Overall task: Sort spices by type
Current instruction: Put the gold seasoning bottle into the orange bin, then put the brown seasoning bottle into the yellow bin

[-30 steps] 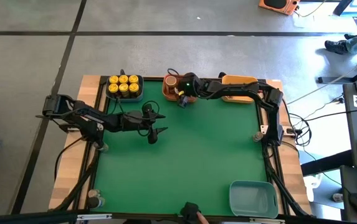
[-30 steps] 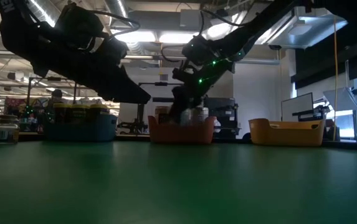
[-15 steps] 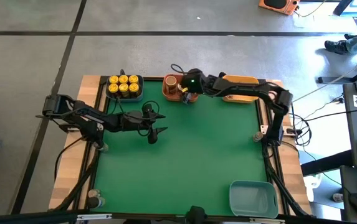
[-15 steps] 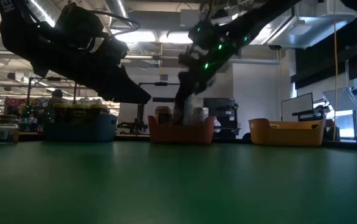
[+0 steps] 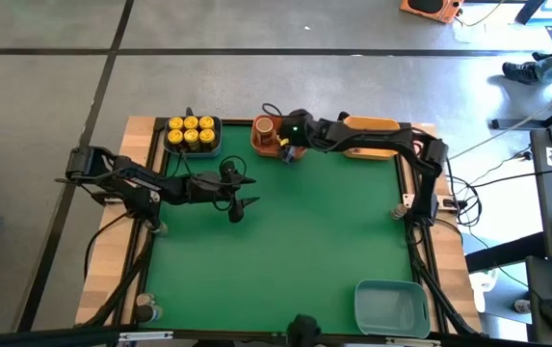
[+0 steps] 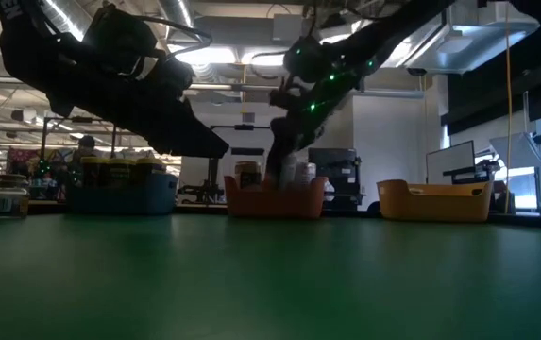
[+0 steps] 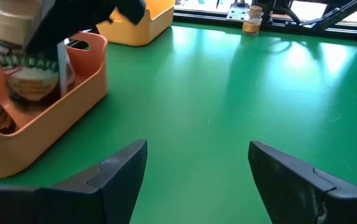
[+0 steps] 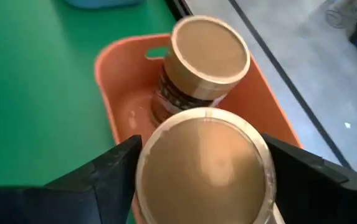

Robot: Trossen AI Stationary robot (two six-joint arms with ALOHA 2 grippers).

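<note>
A tan-lidded spice jar (image 8: 203, 163) sits between the fingers of my right gripper (image 5: 288, 147), over the orange bin (image 5: 256, 145) at the table's far edge. A second tan-lidded jar (image 8: 209, 53) stands upright in that bin. Several yellow-lidded jars (image 5: 191, 129) stand in the blue bin (image 5: 216, 145) to its left. My left gripper (image 5: 240, 193) hovers open over the green mat, left of centre, and touches nothing. My right gripper pinches the tan-lidded jar by its sides just under the lid (image 8: 166, 155), one finger (image 8: 106, 180) on each side, coming from above. The jar is upright, and its lower part (image 7: 33, 87) is inside the orange bin. Whether it stands on the bin's floor cannot be told.
A yellow bin (image 5: 370, 123) stands right of the orange one, under the right arm. A pale blue bin (image 5: 391, 306) sits at the near right corner. A small jar (image 7: 250, 18) stands at the mat's right edge. The middle of the mat (image 5: 304, 241) is bare.
My right gripper has risen a little over the orange bin, and has stayed shut on the jar.
</note>
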